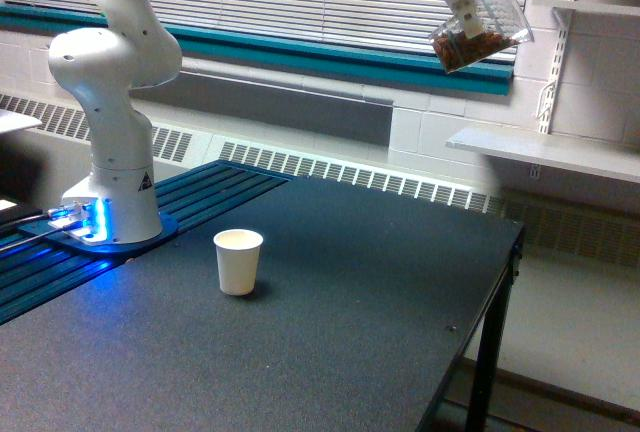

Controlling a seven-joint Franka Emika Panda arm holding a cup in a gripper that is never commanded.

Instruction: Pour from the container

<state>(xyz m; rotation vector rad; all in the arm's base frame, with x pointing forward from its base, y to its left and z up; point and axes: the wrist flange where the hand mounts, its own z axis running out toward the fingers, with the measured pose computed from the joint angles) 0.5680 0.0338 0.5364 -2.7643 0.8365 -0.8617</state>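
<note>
We saw the gripper (462,18) with its fingers (463,7) clamped on the tilted clear cup (482,28), brown nuts (470,48) pooled below them, and the white paper cup (238,262) on the table (330,352) far beneath.

A clear cup (481,25) of brown nuts (470,49) hangs above a speckled black table (330,332); on it, a white paper cup (238,262).

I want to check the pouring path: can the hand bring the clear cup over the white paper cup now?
Probably yes. The hand holds the tilted clear cup high up, to the exterior view's right of the paper cup; nothing stands between them.
</note>
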